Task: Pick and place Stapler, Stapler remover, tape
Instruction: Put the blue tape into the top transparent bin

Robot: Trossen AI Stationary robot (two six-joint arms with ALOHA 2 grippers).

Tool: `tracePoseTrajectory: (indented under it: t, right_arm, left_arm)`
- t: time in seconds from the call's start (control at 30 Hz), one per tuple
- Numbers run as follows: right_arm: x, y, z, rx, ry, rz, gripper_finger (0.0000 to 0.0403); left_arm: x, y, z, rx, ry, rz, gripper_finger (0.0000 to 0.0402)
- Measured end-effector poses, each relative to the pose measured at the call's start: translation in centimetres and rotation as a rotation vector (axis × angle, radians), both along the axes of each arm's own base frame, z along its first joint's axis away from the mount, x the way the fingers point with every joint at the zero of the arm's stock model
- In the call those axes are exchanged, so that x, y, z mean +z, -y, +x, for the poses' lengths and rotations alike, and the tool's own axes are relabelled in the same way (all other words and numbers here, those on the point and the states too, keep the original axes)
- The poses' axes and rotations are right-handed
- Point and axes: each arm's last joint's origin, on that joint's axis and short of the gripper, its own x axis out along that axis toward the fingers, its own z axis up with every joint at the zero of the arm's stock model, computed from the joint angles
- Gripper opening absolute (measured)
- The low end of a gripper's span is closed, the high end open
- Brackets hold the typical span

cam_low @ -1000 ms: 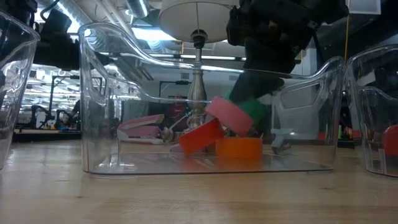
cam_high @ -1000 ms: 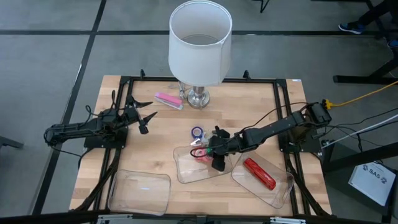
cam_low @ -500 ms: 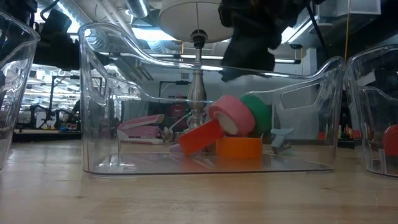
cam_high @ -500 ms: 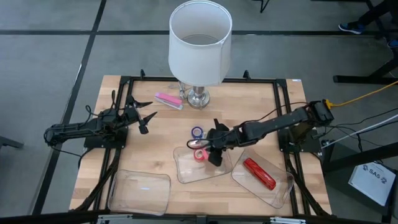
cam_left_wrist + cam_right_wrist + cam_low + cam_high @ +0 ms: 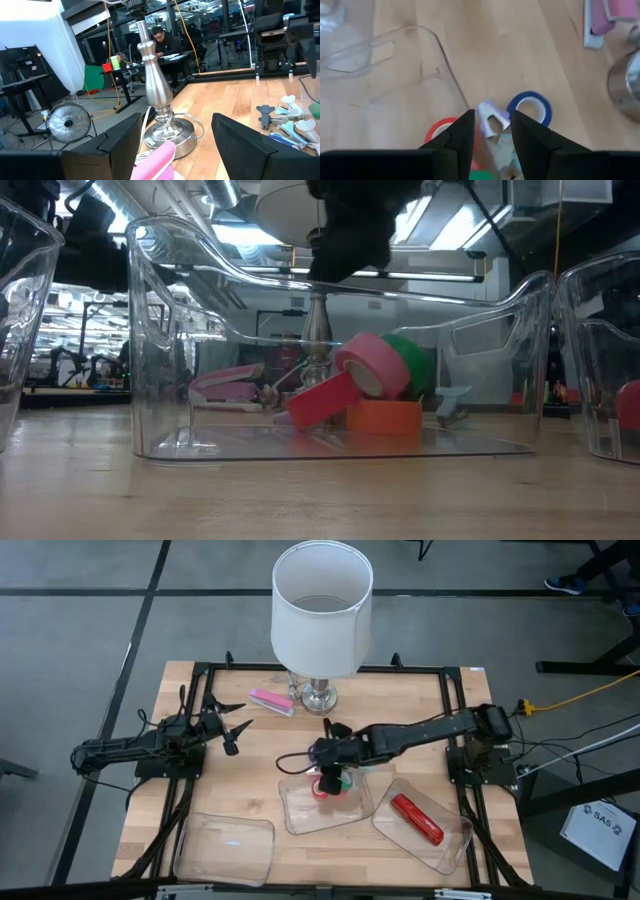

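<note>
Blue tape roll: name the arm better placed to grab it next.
Right. Its gripper hovers at the middle bin's far edge, with the blue roll just ahead of its slightly parted jaws. The left gripper waits at the table's left side.

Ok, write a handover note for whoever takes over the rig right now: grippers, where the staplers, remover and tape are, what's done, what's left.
Left gripper: open, empty, waiting at the table's left side.
Right gripper: open, empty, over the back edge of the middle bin.
Done: red, pink, green and orange tape rolls in the middle bin; red stapler in the right bin.
Left: blue tape, staple remover and pink stapler, all on the table.
</note>
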Motion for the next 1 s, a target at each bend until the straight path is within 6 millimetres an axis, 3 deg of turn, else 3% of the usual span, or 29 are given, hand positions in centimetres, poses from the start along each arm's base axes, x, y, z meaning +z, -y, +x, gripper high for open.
tracePoseTrajectory:
  t: [0.27,0.7,0.8,1.0]
  right_arm:
    - [-0.4,0.9,3.3,0.080,-0.057,-0.087,0.0127]
    - [-1.9,1.3,3.8,0.053,-0.091,-0.045,0.0127]
    - [-1.9,2.1,3.8,0.081,-0.105,-0.040,0.0127]
    - [-2.0,5.4,3.8,0.083,-0.140,-0.054,0.0127]
  left_arm:
    - [0.0,0.0,0.0,0.000,0.000,0.000,0.0239]
    - [0.0,0.0,0.0,0.000,0.000,0.000,0.0239]
    - [0.0,0.0,0.0,0.000,0.000,0.000,0.0239]
    - [0.0,0.0,0.0,0.000,0.000,0.000,0.0239]
